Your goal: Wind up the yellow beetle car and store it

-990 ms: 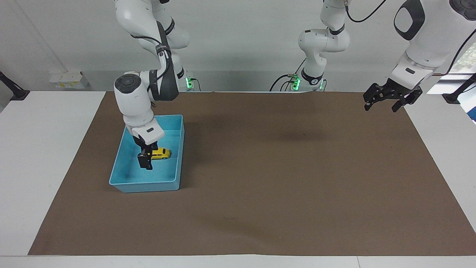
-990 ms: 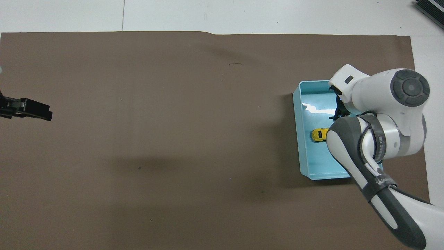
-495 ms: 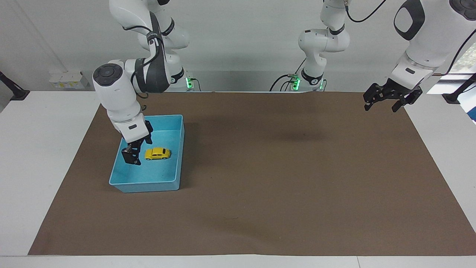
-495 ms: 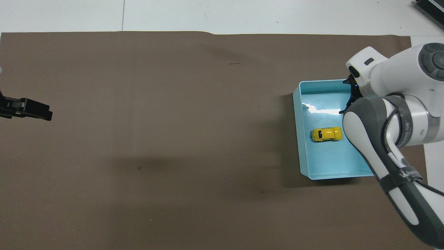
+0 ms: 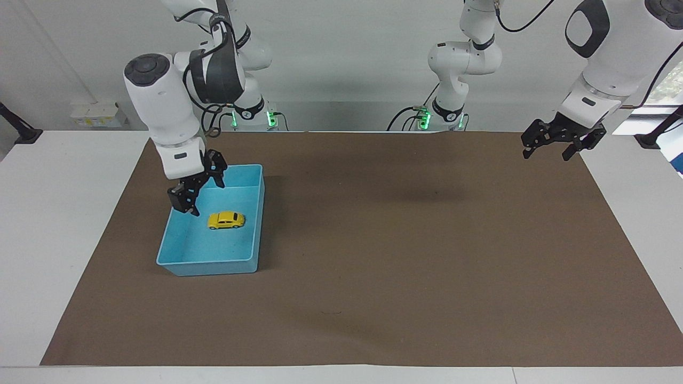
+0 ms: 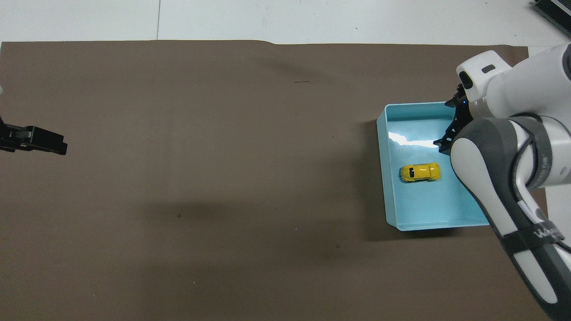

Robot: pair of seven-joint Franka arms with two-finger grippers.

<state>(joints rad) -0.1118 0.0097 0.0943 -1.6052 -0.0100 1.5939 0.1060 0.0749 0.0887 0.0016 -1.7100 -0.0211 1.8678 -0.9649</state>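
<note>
Inside glossy blue bin (image 5: 256, 229), rounded yellow beetle car (image 5: 226, 220).

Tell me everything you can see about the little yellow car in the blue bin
The yellow beetle car is a tiny, glossy toy with a rounded body, dark windows and small black wheels. It sits upright on its wheels on the floor of the blue bin, lying crosswise, roughly mid-bin and clear of the walls. Nothing grips it: the right gripper hangs open above the bin, beside the car and not touching it. Any winding key is too small to make out.
</note>
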